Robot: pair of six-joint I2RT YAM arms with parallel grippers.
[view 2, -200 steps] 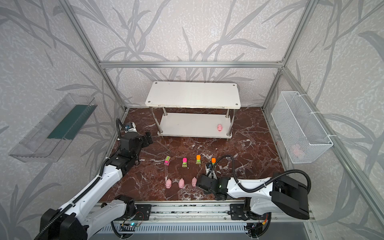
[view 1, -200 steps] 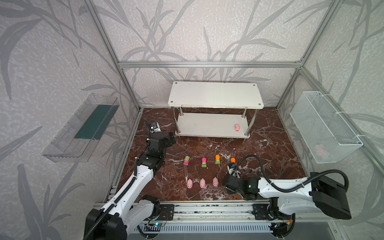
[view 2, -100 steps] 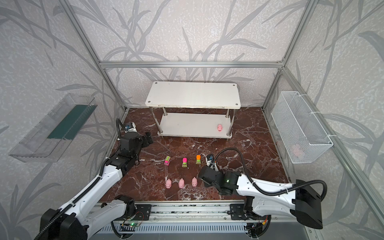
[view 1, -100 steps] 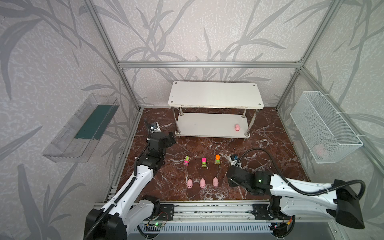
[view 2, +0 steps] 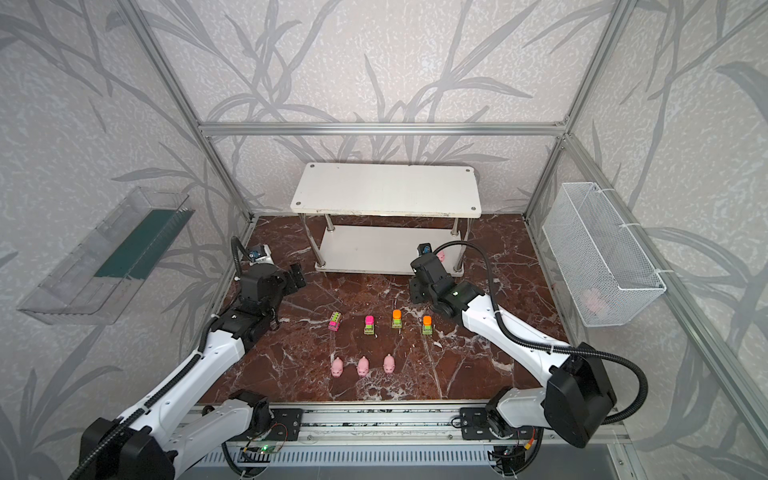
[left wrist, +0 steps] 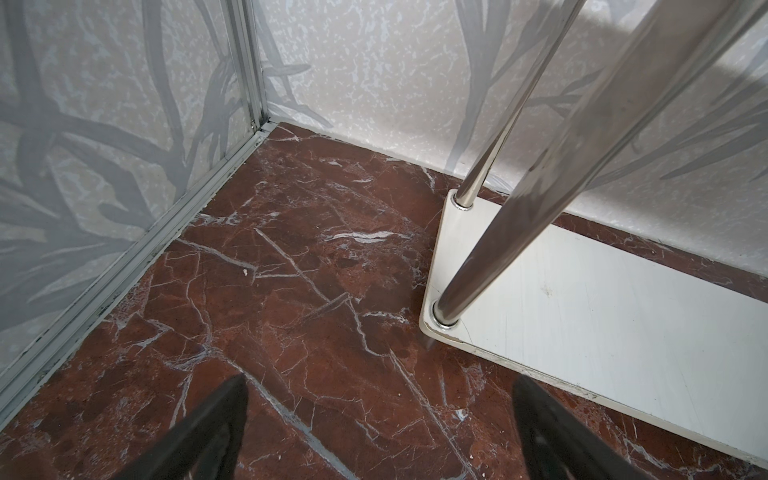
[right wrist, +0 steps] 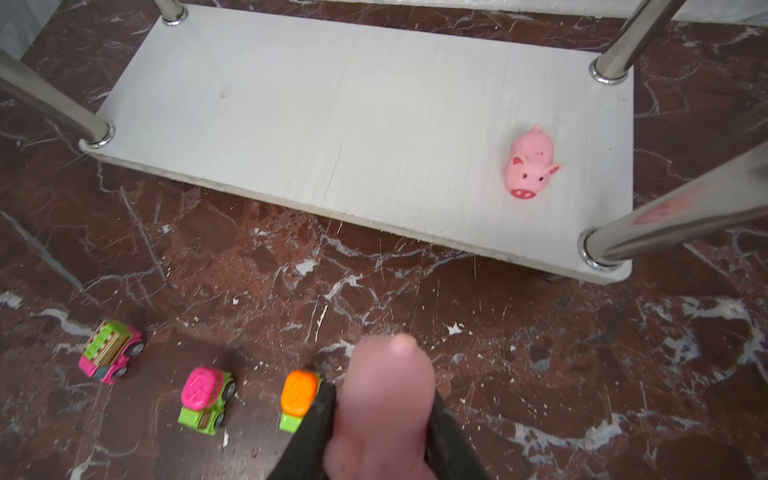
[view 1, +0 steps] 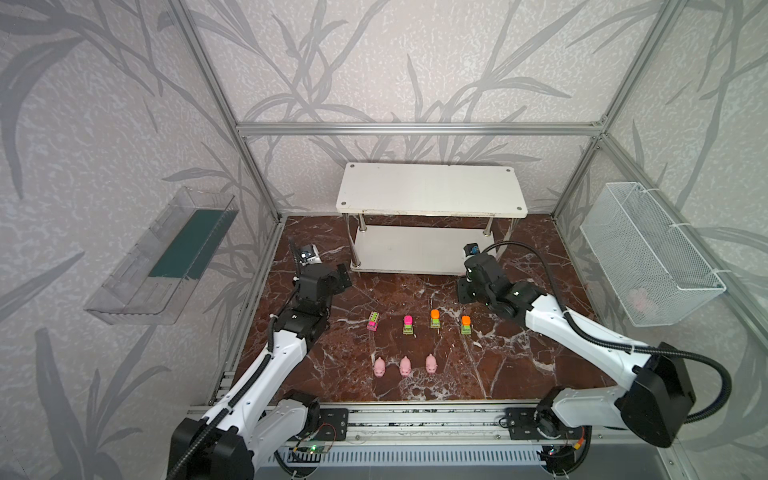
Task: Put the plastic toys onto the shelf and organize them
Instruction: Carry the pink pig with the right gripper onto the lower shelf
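Right gripper [right wrist: 382,401] pinches pink pig [right wrist: 386,374] — transport step; next: set on shelf [right wrist: 332,124] beside shelved pig [right wrist: 530,164] — left gripper [left wrist: 380,380] wide.

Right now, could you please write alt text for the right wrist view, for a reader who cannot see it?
The right gripper holds a blurred pink toy, probably a pig, above the marble floor. Ahead, another pink pig sits on the shelf's lower board; three neon toy cars line the floor.
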